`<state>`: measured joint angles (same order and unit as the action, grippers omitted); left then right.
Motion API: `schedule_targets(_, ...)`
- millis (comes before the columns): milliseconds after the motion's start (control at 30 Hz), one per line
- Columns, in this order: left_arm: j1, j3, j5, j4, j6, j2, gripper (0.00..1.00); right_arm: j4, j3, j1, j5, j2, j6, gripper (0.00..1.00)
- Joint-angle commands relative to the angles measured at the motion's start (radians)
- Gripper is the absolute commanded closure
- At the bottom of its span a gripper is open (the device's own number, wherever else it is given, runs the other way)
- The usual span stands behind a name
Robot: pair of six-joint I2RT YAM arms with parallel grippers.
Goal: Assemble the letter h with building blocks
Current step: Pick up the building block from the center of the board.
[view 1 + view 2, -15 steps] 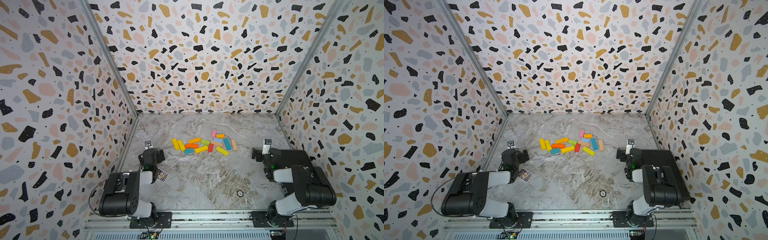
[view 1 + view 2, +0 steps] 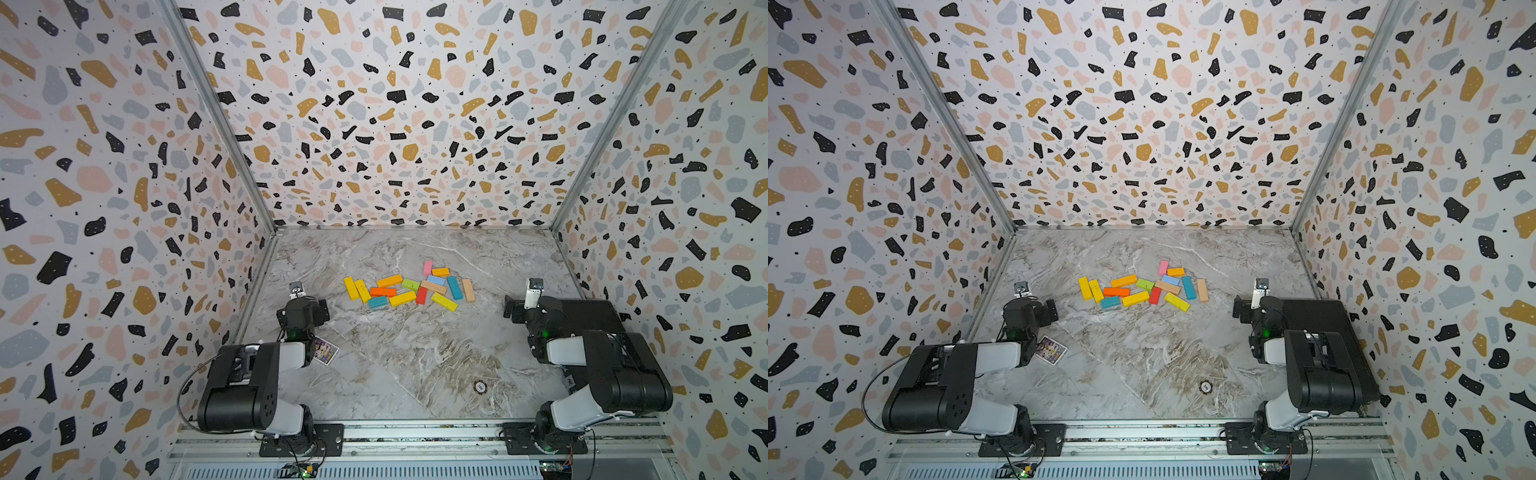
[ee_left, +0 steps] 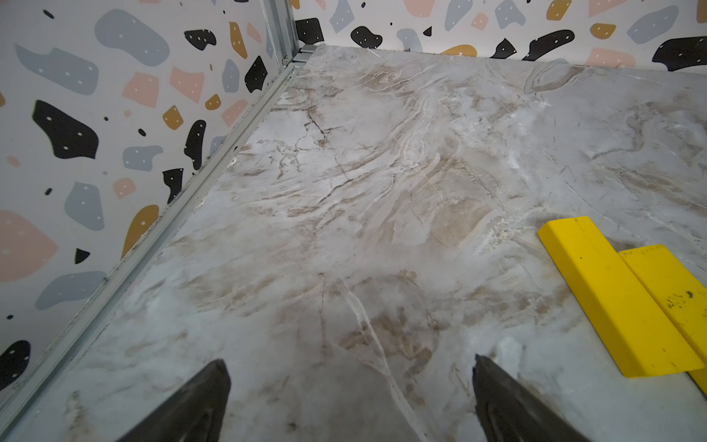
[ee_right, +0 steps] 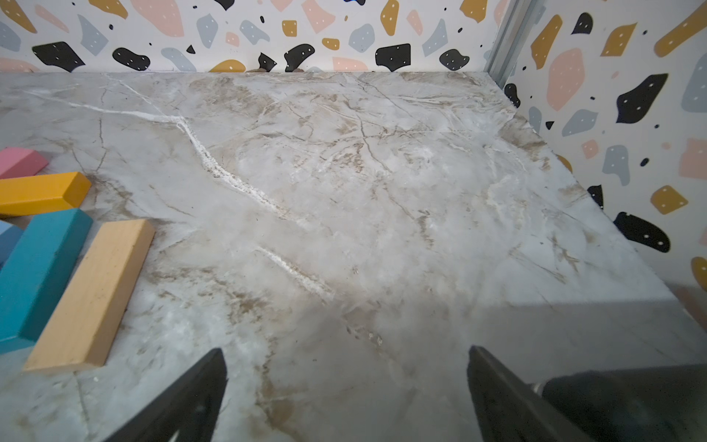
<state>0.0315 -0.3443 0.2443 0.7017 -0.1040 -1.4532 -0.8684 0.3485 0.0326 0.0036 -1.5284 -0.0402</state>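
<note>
Well, at the lower left of both top views the left gripper (image 2: 302, 313) sits low over the marble table (image 2: 415, 357), close to the left wall. Its wrist view shows two dark fingertips (image 3: 206, 394) spread wide, with only bare table between them. A small picture card (image 2: 325, 350) lies half tucked under that arm.

Around the middle of the frame the building blocks (image 2: 409, 286) lie flat in a loose jumble, with no letter formed. At its left edge two yellow bars (image 2: 351, 288) touch side by side. Next come an orange bar (image 2: 389, 281) above a darker orange bar (image 2: 383, 291), a short teal piece (image 2: 377, 302), another yellow bar (image 2: 402, 298), a green piece (image 2: 410, 284) and a red bar (image 2: 421, 295).

Further right sit a pink piece (image 2: 427, 267), a short orange piece (image 2: 440, 272), a light blue piece (image 2: 436, 279), a plain wood bar (image 2: 433, 286), a slanted yellow bar (image 2: 444, 301) and a long teal bar (image 2: 454, 287). A second plain wood bar (image 2: 468, 290) lies at the right edge.

Lower down, right of centre, a small round disc (image 2: 480, 387) rests on the table. At the right, the right gripper (image 2: 528, 309) hangs beside a black box (image 2: 590, 311), apart from the blocks. Its wrist view shows its jaws wide apart too, holding nothing.
</note>
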Motion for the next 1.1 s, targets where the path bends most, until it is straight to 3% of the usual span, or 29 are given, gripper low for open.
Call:
schedule_targets(0,-0.004,-0.022,-0.003,0.038,0.007,0.008,0.01,-0.009,0.005,0.0,-0.002,0.013,0.005,0.0)
schedule_targets(667,-0.005,-0.02,0.003,0.043,0.009,0.008,0.01,-0.004,0.009,0.001,0.03,0.013,-0.009,0.0)
schedule_targets(733,-0.018,-0.026,0.055,0.04,0.013,0.02,0.01,-0.01,0.005,0.0,0.034,0.018,-0.01,0.0)
schedule_targets(867,-0.075,-0.191,0.184,-0.33,0.004,0.167,0.01,0.007,-0.01,-0.002,0.049,0.077,-0.013,0.0)
schedule_targets(1067,-0.09,-0.223,0.12,-0.366,-0.14,0.413,0.01,0.24,0.067,-0.025,0.074,0.199,0.006,0.0)
